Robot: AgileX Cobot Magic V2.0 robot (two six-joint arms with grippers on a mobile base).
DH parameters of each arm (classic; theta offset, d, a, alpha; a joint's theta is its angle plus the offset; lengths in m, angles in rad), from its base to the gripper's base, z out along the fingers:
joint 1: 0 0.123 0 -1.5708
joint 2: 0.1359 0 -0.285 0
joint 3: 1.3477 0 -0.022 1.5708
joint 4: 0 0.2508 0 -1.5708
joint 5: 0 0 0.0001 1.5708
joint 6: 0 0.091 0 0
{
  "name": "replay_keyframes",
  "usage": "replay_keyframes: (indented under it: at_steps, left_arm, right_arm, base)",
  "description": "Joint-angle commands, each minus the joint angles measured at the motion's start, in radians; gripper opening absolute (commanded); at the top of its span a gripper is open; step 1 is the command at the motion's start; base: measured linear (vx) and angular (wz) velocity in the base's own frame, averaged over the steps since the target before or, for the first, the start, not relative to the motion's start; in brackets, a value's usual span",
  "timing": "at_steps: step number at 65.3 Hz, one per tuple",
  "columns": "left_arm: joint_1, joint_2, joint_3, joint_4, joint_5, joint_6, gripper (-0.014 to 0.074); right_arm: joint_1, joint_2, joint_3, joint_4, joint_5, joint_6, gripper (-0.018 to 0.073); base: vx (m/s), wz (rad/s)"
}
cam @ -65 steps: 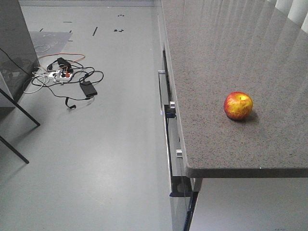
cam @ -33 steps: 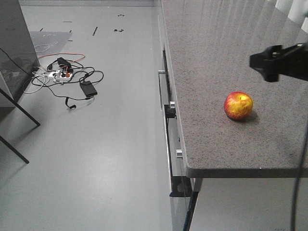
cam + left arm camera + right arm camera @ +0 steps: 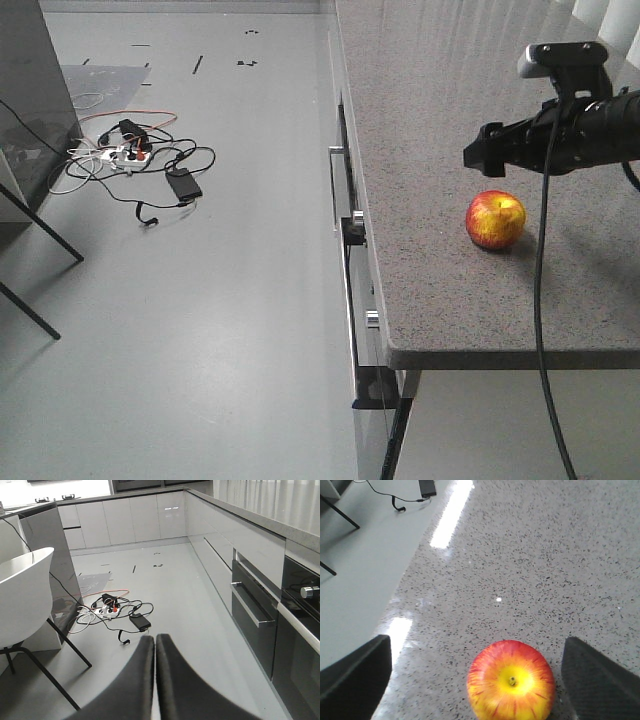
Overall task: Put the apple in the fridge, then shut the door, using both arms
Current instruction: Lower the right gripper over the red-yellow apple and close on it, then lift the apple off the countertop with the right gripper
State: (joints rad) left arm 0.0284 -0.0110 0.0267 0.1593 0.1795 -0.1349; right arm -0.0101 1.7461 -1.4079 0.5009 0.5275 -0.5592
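The apple [image 3: 495, 220], red with yellow streaks, sits stem-up on the speckled grey countertop [image 3: 450, 100], near its front right part. My right gripper [image 3: 478, 157] hangs just above and behind it, reaching in from the right. In the right wrist view, the right gripper [image 3: 476, 645] is open, its black fingers wide apart on either side of the apple [image 3: 511, 682], not touching it. My left gripper [image 3: 154, 637] is shut on nothing, out over the kitchen floor. The fridge and its door are out of view.
The countertop's left edge [image 3: 365, 230] drops to drawers and an oven with metal handles [image 3: 337, 190]. A tangle of cables and a power strip [image 3: 140, 160] lies on the floor. A white chair [image 3: 25, 595] and a dark grey panel [image 3: 30, 90] stand at the left.
My right arm has come into view from the right and moved left until its gripper is over the apple. The apple has not moved.
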Motion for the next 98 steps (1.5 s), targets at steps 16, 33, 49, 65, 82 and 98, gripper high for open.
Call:
replay_keyframes:
  at_steps: [16,33,49,65,82,98]
  left_arm:
    - [-0.002,-0.017,0.015,-0.002,-0.067,-0.002,-0.0008]
    - [-0.002,-0.017,0.015,-0.002,-0.067,-0.002,-0.0008]
    - [-0.002,-0.017,0.015,-0.002,-0.067,-0.002,-0.0008]
    - [-0.002,-0.017,0.015,-0.002,-0.067,-0.002,-0.0008]
    - [-0.002,-0.017,0.015,-0.002,-0.067,-0.002,-0.0008]
    - [-0.002,-0.017,0.015,-0.002,-0.067,-0.002,-0.0008]
  right_arm:
    - [0.000,0.053,-0.037,0.007,-0.098,-0.002,0.0634]
    - [0.000,0.130,-0.037,0.004,-0.121,-0.002,0.0622]
    - [0.000,0.167,-0.033,0.001,-0.110,0.018,0.0605]
    - [0.000,0.169,-0.031,-0.068,-0.078,0.044,0.0516]
    - [0.000,0.167,-0.031,-0.132,-0.027,0.066,0.0316]
    - [0.001,0.078,-0.099,-0.014,0.017,0.066,0.0184]
  base:
    - [0.00,0.00]
    - [0.00,0.00]
    - [0.00,0.00]
    - [0.00,0.00]
    - [0.00,0.00]
    - [0.00,0.00]
